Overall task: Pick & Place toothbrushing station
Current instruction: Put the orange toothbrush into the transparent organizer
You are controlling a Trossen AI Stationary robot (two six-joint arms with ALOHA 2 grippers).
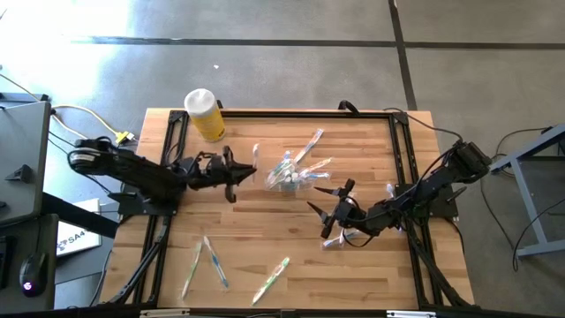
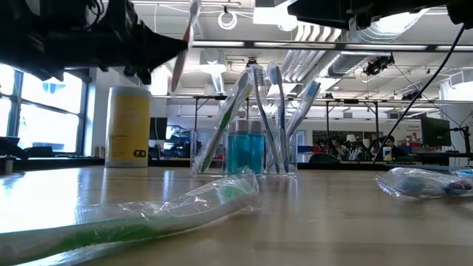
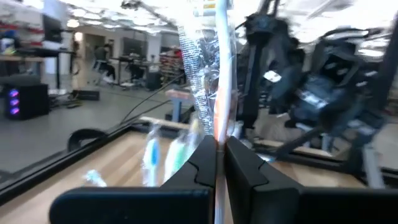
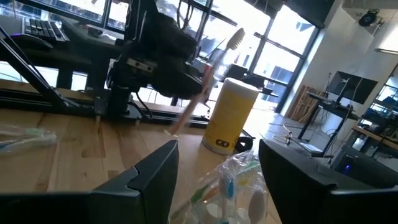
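Now L claw [image 1: 251, 170] pinches toothbrush [image 1: 255, 155], beside container [image 1: 284, 179].

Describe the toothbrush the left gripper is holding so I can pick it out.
Start at the yellow bottle at the table's back edge. Just in front, the left gripper is shut on a toothbrush. It alone is off the table; others lie flat or stand in the clear container.

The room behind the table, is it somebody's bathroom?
Probably not; it looks like a big lab or workshop. Behind the clear container of toothbrushes are desks with computer screens, bare ceiling pipes and large windows.
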